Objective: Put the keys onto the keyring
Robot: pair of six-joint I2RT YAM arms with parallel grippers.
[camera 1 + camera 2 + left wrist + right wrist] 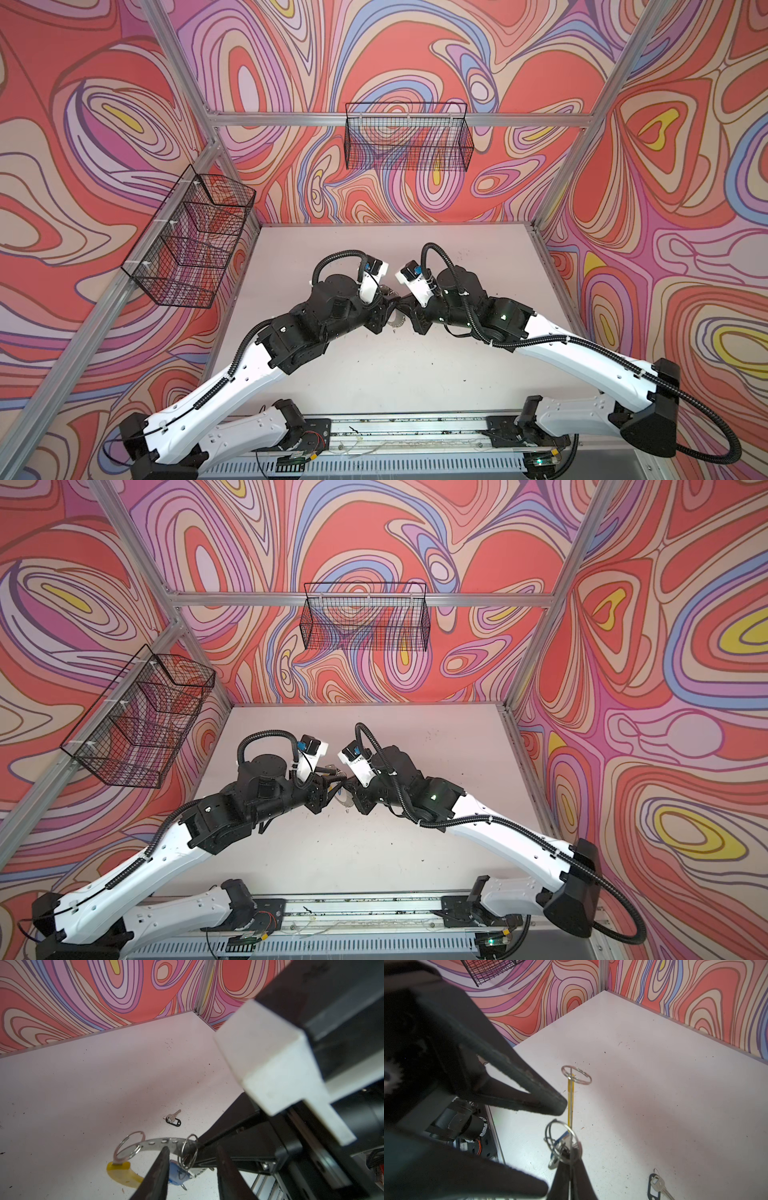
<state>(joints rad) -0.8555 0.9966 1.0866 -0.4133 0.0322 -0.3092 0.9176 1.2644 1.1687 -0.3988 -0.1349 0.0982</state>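
My right gripper (pixel 571 1160) is shut on the rim of the keyring (pixel 164 1144), which it holds on edge above the table. In the right wrist view the keyring (pixel 570 1101) shows edge-on, its yellow sleeve (pixel 122 1175) high. One wire loop (pixel 189 1154) sits by the grip, another (pixel 576 1075) at the far end. The blue-tagged key (pixel 176 1174) hangs at the near loop. My left gripper (pixel 192 1148) is open, its fingers (pixel 162 1167) on either side of that loop and tag. The black-tagged key (pixel 173 1120) lies flat on the table (pixel 654 1064). In both top views the grippers meet mid-table around the keyring (pixel 400 323).
A black wire basket (pixel 409 137) hangs on the back wall and a tiered one (pixel 191 241) on the left wall. Aluminium frame posts stand at the table's corners. The black-tagged key (pixel 655 1186) lies a short way from the grippers.
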